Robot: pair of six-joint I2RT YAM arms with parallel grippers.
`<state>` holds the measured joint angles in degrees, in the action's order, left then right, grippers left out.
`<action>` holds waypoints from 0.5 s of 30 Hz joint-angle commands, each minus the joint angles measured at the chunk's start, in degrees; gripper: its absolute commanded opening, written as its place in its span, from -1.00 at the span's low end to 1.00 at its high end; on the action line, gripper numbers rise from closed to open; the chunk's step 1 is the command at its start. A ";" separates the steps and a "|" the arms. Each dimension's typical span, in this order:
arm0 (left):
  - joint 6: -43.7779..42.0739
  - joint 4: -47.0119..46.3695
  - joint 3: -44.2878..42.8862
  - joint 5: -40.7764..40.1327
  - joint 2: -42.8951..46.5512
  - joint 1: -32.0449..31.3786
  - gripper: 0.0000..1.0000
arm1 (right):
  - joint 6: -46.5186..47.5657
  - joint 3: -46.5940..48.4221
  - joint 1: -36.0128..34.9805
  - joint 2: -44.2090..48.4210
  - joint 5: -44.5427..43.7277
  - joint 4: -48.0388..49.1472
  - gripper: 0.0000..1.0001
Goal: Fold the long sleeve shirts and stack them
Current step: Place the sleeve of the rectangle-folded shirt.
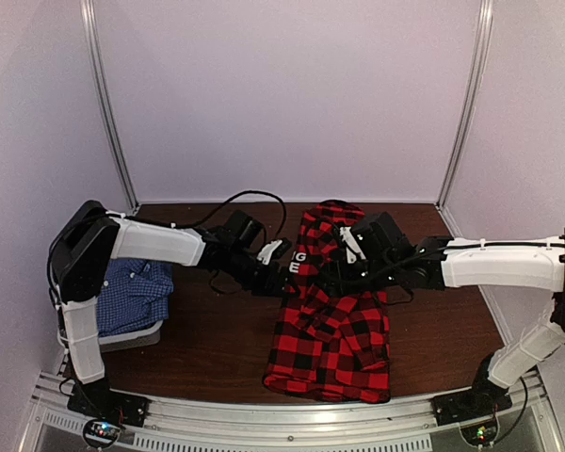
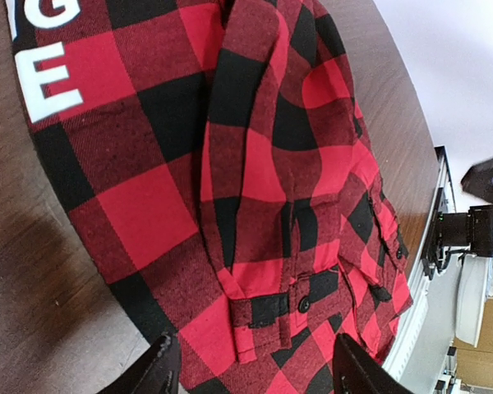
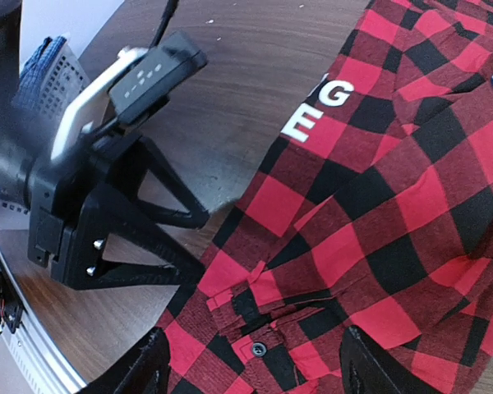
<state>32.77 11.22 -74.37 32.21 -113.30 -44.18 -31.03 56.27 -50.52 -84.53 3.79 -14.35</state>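
Leftmost, the blue-and-white check shirt point(image 1: 137, 287) lies in the grey basket point(image 1: 122, 339). Mid-table, the left gripper point(image 2: 251, 373) spreads wide at the red-and-black plaid shirt's point(image 1: 334, 344) left edge. The right gripper point(image 3: 251, 365), equally wide, hangs over its buttoned cuff point(image 3: 259, 341).

— Where's the red-and-black plaid cloth shirt point(image 1: 331, 330)?
— Centre of the brown wooden tabletop point(image 1: 207, 339), spread toward its near edge.
— And the blue-and-white checked cloth shirt point(image 1: 132, 294)?
— Far left, on the pale grey plastic basket point(image 1: 137, 336), well apart.
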 commanded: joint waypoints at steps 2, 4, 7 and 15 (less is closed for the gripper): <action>0.56 -3.72 1.23 1.49 0.22 -0.43 0.27 | -0.32 -0.20 6.18 2.76 -5.28 -3.57 0.39; 0.45 -3.66 0.10 1.23 -0.54 -0.84 0.24 | -0.62 -1.69 9.72 3.57 -4.53 -2.10 0.34; -0.36 -2.49 -4.31 -1.57 -2.49 -0.90 0.21 | -1.88 -4.04 17.21 3.43 -0.05 1.66 0.17; -3.64 1.17 -26.57 -9.99 -14.76 -0.90 0.17 | -2.02 -3.46 26.25 -2.89 3.79 7.04 -0.02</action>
<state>31.99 12.36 -91.11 26.92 -122.89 -45.06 -32.84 52.84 -26.83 -84.53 4.47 -11.40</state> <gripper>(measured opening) 0.582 0.504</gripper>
